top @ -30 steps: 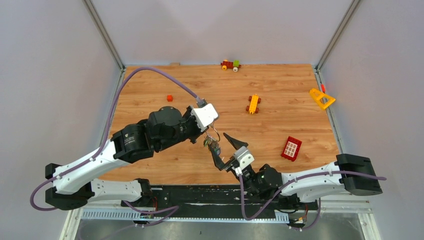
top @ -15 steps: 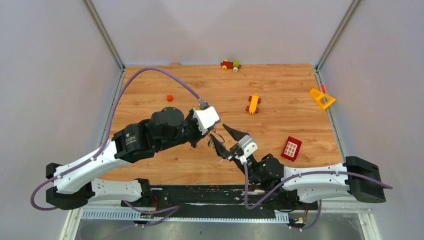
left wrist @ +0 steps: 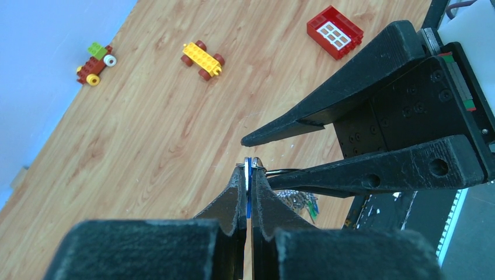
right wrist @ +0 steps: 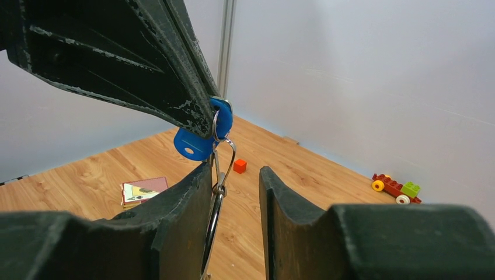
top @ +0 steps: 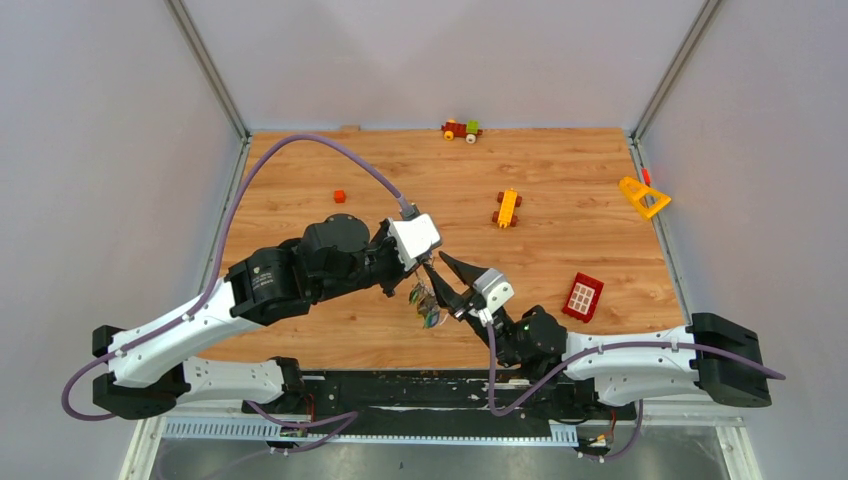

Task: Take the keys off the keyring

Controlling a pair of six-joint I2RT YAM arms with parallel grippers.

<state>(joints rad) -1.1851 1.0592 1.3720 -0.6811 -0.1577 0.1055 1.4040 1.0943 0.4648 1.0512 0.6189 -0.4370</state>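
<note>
Two grippers meet over the near middle of the wooden table (top: pixel 300 170). One keyring (right wrist: pixel 218 175) hangs in the air between them: thin silver wire loop with a smaller ring linked on top. One blue-tagged key (right wrist: pixel 198 143) sits at the top of the loop. The left gripper (left wrist: pixel 248 172) is pressed together on that blue tag. Remaining keys (top: pixel 428 306) dangle below in one tangled bunch with green and blue bits showing; the count can't be told.

The right gripper (right wrist: pixel 234 169) has its fingers apart, the wire loop passing between them, close against one finger and not pinched. From the left wrist view the right gripper blocks most of the loop and the bunch.

Five toys on the table, all well apart from the keyring: two brick cars, one at the far edge (top: pixel 461 130) and one yellow-brown (top: pixel 508 208); one small red cube (top: pixel 339 196) far left; one red window brick (top: pixel 582 296) to the right; one yellow triangular piece (top: pixel 643 197) at the far right edge. One flat card-like item (right wrist: pixel 143 191) lies on the table, visible only from the right wrist.
</note>
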